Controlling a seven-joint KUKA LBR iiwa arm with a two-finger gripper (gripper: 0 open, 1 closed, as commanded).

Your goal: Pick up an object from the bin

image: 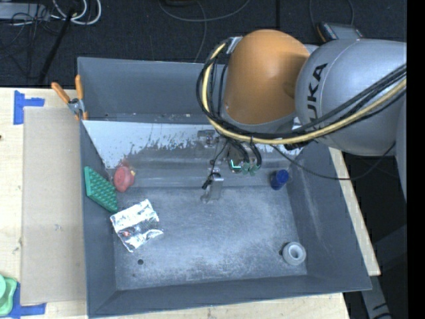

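My gripper (212, 183) hangs below the arm's wrist, over the bare floor at the middle of the bin toward its back wall. A small blue object (279, 178) lies to its right, close to the right wall. A crinkled silver foil packet (136, 224) lies to its lower left. Farther left, a pink-red ball (123, 177) rests beside a green studded plate (101, 189) that leans on the left wall. None of these touches the gripper.
A small silver-white ring (293, 252) sits near the bin's front right corner. A tiny dark speck (141, 262) lies near the front left. The arm with its orange cover and cables overhangs the bin's back right.
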